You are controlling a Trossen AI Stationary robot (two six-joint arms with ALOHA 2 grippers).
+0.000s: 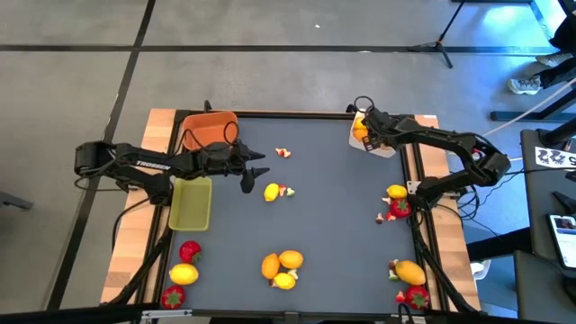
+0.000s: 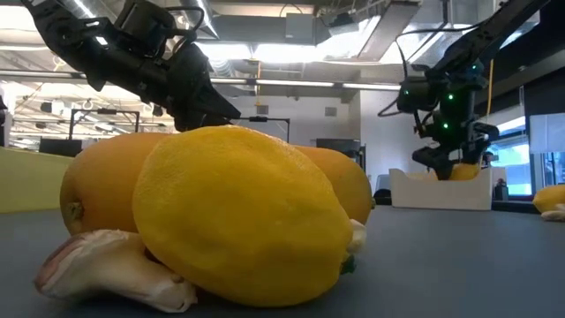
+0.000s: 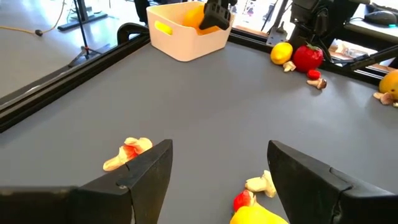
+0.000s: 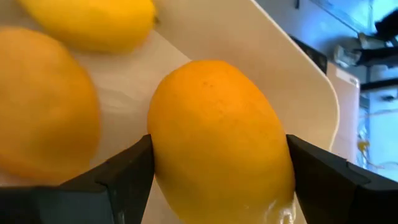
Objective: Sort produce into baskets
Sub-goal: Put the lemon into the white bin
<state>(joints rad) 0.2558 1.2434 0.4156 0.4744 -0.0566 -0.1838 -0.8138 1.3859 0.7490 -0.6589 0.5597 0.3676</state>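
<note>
At the table's far right corner, right gripper clamps an orange fruit over the white basket, ready to drop; left gripper open, empty.

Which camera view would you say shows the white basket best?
The left wrist view: the white basket shows whole, fruit inside. The high view shows it partly under the right gripper; low, side-on; right wrist, only its inside.

Matt tabletop — wooden edges
</note>
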